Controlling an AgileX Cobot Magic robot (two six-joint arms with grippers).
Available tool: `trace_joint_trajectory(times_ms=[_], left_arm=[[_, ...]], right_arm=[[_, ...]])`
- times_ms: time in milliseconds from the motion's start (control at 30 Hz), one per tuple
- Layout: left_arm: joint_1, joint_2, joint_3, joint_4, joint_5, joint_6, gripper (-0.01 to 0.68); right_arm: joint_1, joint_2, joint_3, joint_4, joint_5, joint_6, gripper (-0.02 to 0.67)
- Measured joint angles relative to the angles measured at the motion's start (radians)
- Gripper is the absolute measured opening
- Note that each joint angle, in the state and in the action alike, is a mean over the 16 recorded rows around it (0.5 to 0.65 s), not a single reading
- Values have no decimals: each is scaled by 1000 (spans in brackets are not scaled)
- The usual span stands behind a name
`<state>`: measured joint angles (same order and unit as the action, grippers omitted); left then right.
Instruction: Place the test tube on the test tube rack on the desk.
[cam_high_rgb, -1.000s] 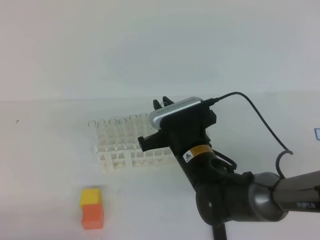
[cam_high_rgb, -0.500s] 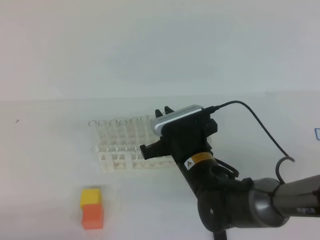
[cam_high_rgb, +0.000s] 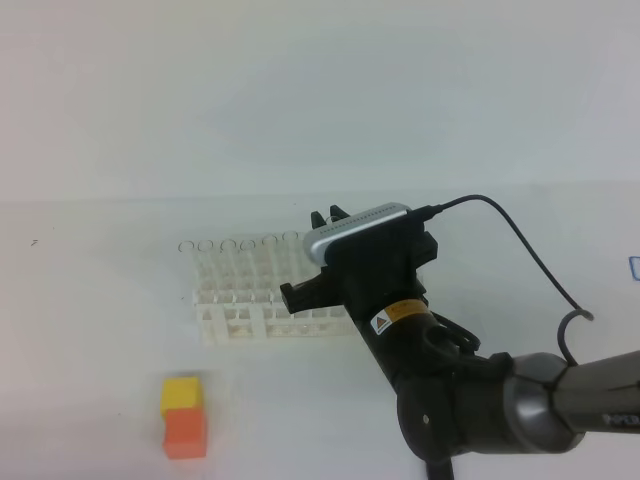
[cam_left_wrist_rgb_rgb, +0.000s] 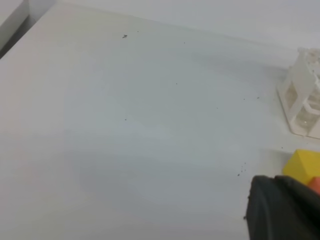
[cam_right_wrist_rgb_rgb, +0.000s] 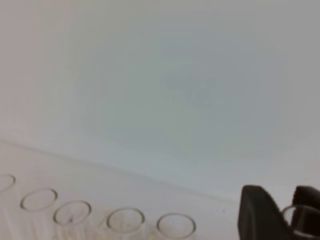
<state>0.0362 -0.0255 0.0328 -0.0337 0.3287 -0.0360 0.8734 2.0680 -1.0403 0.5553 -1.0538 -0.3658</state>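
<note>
Exterior high view shows the desk (cam_high_rgb: 90, 330) as a broad white surface with the test tube rack (cam_high_rgb: 250, 285) standing near its middle, a white lattice on legs with a row of clear tube rims along its far edge. The right arm reaches in from about 5 o'clock of the frame, and its right gripper (cam_high_rgb: 328, 215) sits over the rack's right end, at about 3 o'clock of the rack. Two dark fingertips (cam_high_rgb: 337, 212) poke up just behind the grey wrist camera housing (cam_high_rgb: 355, 228). A black cable (cam_high_rgb: 520, 245) loops away from the housing toward 3 o'clock. A yellow-and-orange block (cam_high_rgb: 184, 417) rests on the desk at about 7 o'clock of the rack, well apart from it.

Right wrist view shows the two dark fingertips at about 5 o'clock of the frame, partly apart, with the round clear rim of the test tube (cam_right_wrist_rgb_rgb: 299, 217) between them; the jaws appear closed on the tube. A row of empty tube rims runs along the bottom edge toward 7 o'clock.

Left wrist view shows bare desk, a corner of the rack at 3 o'clock, and the block at about 4 o'clock beside the dark tip of the left gripper (cam_left_wrist_rgb_rgb: 282, 210), whose jaws are closed on nothing.
</note>
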Motion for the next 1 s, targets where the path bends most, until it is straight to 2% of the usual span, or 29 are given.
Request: trace_joint_trajectory(times_ms=[1000], left_arm=[[0, 0, 0, 0, 0, 0, -1]], right_arm=[[5, 53, 0, 12, -47, 34, 120]])
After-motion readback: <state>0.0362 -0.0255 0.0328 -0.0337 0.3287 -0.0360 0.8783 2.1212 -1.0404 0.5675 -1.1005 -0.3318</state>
